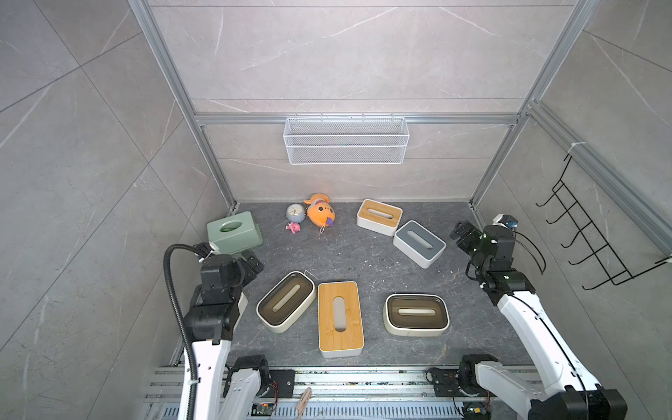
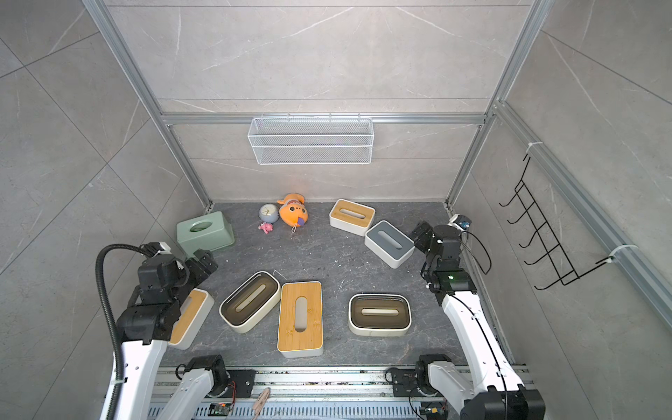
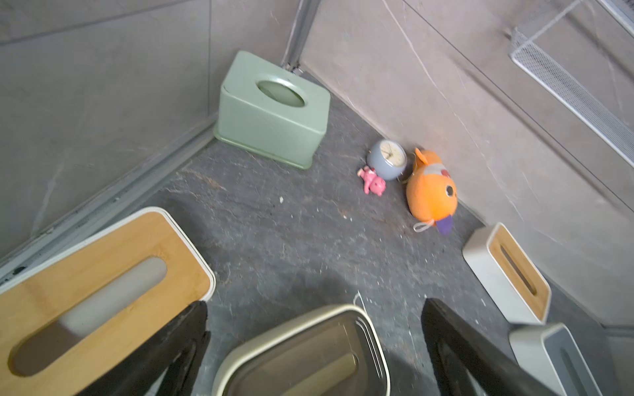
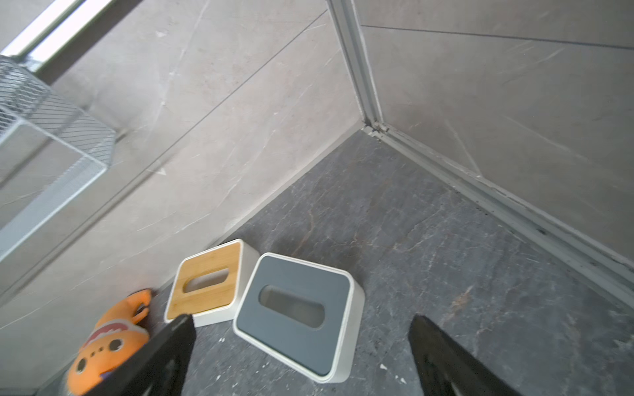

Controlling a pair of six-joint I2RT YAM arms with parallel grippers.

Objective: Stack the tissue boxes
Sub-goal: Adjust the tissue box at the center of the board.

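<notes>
Seven tissue boxes, all single on the floor, nothing stacked yet

Left gripper (image 1: 253, 264) hangs empty, jaws wide apart, near the mint green box (image 1: 232, 232), with a bamboo-lid box (image 2: 191, 316) under its arm. Mid-floor there's a cream box (image 1: 286, 300), a long bamboo box (image 1: 340, 316) and a second cream box (image 1: 416, 313). Back right, a small bamboo box (image 1: 380, 214) sits against the grey-lid box (image 1: 419, 242). Right gripper (image 1: 460, 232) is beside it, jaws apart too.
</notes>
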